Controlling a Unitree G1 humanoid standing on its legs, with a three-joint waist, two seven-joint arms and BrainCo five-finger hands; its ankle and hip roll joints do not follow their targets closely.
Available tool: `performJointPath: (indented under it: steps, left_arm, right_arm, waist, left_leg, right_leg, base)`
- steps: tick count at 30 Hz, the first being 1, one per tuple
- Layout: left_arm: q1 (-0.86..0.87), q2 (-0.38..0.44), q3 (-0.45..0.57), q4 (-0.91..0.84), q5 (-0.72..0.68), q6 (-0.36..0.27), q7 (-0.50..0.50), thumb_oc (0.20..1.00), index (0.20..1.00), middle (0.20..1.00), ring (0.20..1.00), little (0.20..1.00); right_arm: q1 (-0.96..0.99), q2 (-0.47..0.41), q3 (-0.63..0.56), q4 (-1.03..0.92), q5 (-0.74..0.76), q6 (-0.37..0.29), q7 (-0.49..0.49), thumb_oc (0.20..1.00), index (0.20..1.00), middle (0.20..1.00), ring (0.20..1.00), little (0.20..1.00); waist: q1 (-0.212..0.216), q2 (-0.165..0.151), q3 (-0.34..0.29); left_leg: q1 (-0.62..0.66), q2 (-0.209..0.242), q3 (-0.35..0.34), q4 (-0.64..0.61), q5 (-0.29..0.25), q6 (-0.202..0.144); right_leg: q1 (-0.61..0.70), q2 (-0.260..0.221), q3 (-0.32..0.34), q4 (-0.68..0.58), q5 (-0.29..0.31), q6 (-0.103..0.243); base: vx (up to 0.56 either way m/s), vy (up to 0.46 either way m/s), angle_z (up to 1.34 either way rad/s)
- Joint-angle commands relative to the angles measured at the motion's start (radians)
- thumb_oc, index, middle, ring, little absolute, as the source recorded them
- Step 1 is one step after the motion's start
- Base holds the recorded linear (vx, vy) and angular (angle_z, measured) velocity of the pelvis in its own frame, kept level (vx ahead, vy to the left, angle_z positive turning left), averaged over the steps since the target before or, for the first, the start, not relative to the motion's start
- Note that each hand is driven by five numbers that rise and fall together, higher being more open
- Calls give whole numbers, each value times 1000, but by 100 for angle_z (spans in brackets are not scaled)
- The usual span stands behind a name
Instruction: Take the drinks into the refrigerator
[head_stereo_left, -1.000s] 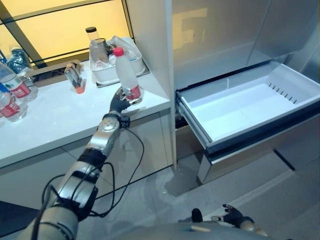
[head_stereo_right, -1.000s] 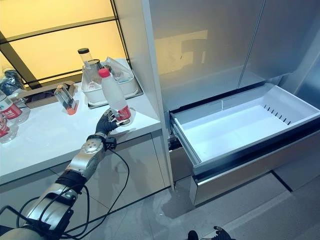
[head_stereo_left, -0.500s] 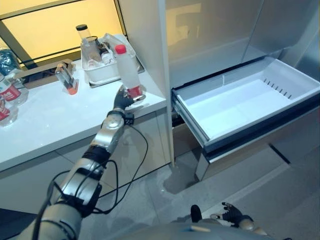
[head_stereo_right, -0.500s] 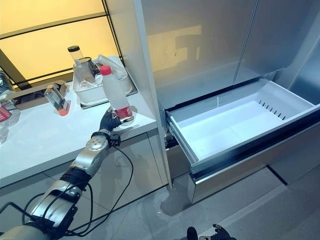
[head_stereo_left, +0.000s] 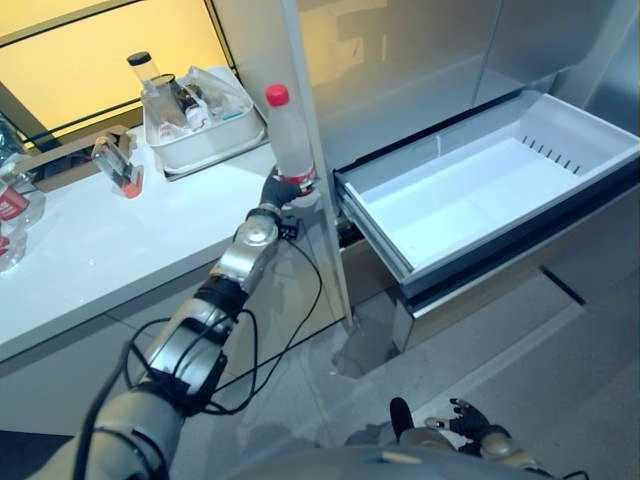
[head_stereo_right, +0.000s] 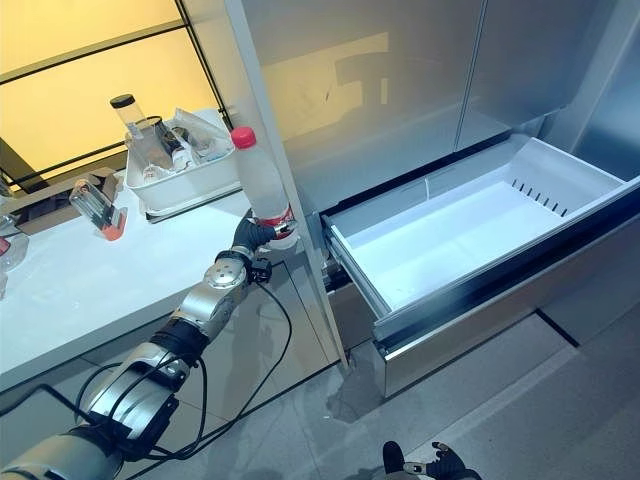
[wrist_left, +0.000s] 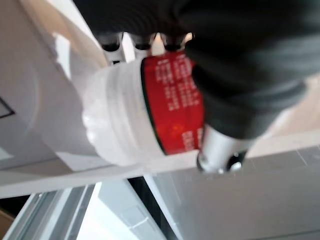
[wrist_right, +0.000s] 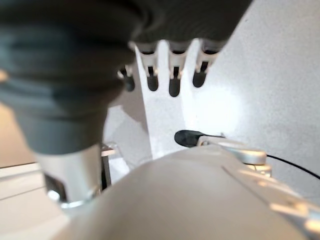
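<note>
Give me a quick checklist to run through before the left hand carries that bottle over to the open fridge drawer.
1. Grip on the bottle: not yet. The left hand is still closing round its lower end, at the red label.
2. Bottle upright, red cap on: ok.
3. Fridge drawer pulled out: ok.
4. Room inside the drawer: ok, its white floor is bare.
5. Path to the drawer: not ok. The bottle is close against the fridge's side panel, which stands between it and the drawer.
6. Right hand out of the way: ok, low down near the floor, fingers relaxed.
</note>
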Motion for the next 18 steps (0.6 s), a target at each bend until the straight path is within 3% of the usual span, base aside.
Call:
performJointPath:
  steps: [1,9,14,18]
  left_arm:
    - [-192,-66,-11,51,5,-62,-21,200,200,200,200,200]
    - [-181,-77,-9,48,1,-63,-18,200,200,200,200,200]
    - [-90,-88,-11,-73,-9,-84,-29,200,200,200,200,200]
    - [48,-43,-14,-259,3,-98,-75,200,200,200,200,200]
  right_arm:
    - [-6,13,46,76,14,-2,-10,1000,1000,1000,1000,1000]
    - [-16,22,50,87,16,0,-11,1000,1000,1000,1000,1000]
    - [-30,31,30,94,32,-1,-16,1000,1000,1000,1000,1000]
    - [-37,36,-24,100,73,-9,-24,1000,1000,1000,1000,1000]
  waist:
    - [-36,-33,4]
    - [-33,-39,0]
    - [-17,-45,1]
    - [7,-50,7]
  left_leg:
    - [-1,-39,11,1,0,36]
    - [-5,-40,9,1,0,37]
    - [-10,-42,0,1,2,39]
    - [-16,-47,-15,1,4,44]
  right_leg:
    - [131,17,13,23,-121,40]
    - [130,17,12,21,-118,41]
    - [129,14,6,21,-116,39]
    - [129,10,-4,21,-116,38]
  base:
    - [0,0,0]
    - [0,0,0]
    - [-13,-4,0]
    - [-46,-4,-2]
